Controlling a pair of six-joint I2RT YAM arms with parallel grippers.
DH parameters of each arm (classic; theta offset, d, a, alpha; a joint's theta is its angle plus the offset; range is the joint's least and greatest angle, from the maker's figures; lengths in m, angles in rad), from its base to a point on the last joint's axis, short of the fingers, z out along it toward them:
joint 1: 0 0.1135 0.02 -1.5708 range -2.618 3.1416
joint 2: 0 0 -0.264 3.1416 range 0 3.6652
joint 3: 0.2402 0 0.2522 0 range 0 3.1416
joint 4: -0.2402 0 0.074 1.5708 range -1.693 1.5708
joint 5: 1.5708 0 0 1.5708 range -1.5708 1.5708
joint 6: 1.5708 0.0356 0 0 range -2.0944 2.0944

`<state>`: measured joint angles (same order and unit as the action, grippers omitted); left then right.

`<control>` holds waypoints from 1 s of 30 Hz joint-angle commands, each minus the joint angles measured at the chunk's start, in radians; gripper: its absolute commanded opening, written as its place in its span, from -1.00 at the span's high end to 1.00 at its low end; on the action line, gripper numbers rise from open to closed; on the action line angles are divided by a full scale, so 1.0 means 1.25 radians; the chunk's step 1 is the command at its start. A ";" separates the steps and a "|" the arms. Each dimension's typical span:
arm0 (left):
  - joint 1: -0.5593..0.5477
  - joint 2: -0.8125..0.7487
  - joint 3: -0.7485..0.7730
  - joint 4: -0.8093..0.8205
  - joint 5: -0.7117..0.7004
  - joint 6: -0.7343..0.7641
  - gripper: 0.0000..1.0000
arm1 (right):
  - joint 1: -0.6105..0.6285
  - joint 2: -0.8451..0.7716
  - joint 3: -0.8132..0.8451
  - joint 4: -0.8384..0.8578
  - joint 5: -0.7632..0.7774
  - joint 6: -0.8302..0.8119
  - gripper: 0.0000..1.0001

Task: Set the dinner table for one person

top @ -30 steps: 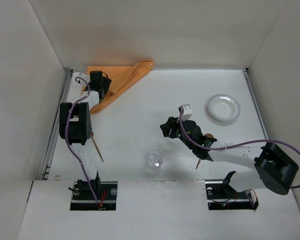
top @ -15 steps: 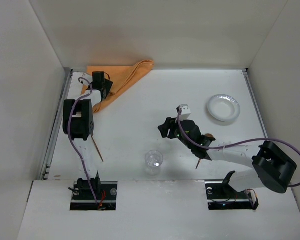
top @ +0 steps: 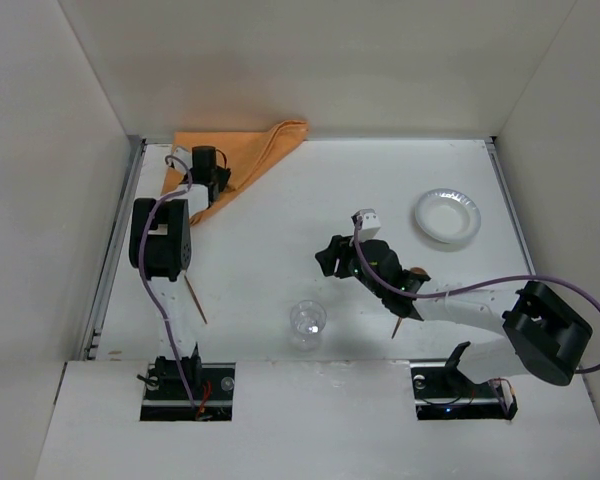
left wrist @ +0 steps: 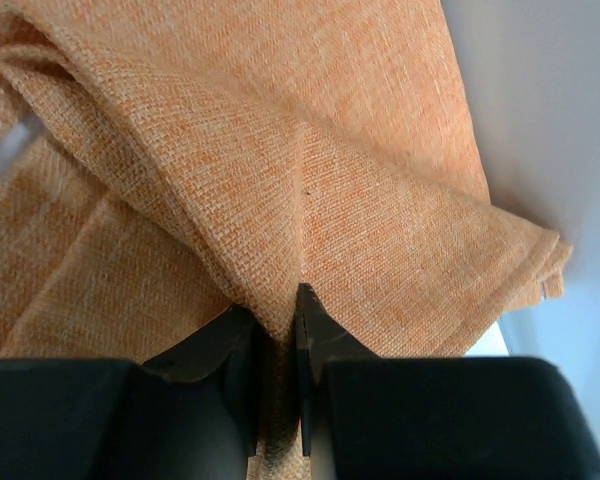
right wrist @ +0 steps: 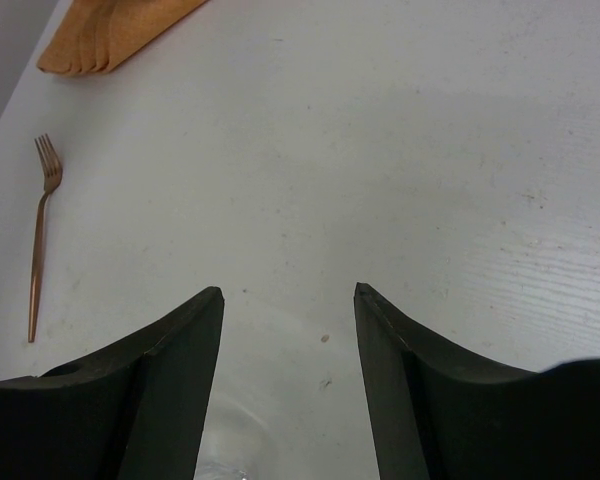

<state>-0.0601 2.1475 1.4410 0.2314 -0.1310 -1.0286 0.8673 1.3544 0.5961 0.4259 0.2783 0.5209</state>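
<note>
The white dinner table (top: 280, 210) carries a folded orange cloth placemat (top: 242, 150) at its back left corner. My left gripper (top: 216, 178) is over the placemat's near part. In the left wrist view its jaws are shut on a raised fold of the placemat (left wrist: 360, 200), pinched between the left gripper's (left wrist: 280, 320) tips. My right gripper (top: 326, 260) hovers mid-table, a little behind a clear glass (top: 308, 322). The right gripper (right wrist: 288, 292) stands open with only bare table between its fingers, and the glass rim (right wrist: 230, 440) shows at the bottom.
A white plate (top: 446, 215) sits at the right rear. A copper fork (top: 193, 298) lies near the left arm, also seen as the fork (right wrist: 40, 240) from the right wrist. Another copper utensil (top: 398, 325) pokes out under the right arm. Walls enclose the table.
The left gripper has shut on a fold of the placemat and shifted slightly right. The right arm has hardly moved, and its jaws stay wide.
</note>
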 commanded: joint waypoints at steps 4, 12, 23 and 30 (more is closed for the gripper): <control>-0.079 -0.173 -0.148 0.101 0.051 0.002 0.92 | -0.007 -0.010 0.024 0.029 0.002 0.007 -0.21; -0.216 -0.276 -0.267 0.163 0.075 -0.039 0.96 | -0.071 -0.114 -0.021 0.012 0.050 0.023 -0.20; -0.458 -0.227 -0.274 0.219 0.111 -0.139 0.92 | -0.114 -0.265 -0.045 -0.080 0.132 0.048 -0.23; -0.566 -0.242 -0.272 0.206 0.104 -0.167 0.48 | -0.164 -0.346 -0.056 -0.146 0.165 0.086 -0.27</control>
<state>-0.7345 1.8820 1.0832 0.4381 -0.0532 -1.1900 0.6876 0.9741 0.5312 0.2764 0.4389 0.5957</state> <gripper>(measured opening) 0.224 0.630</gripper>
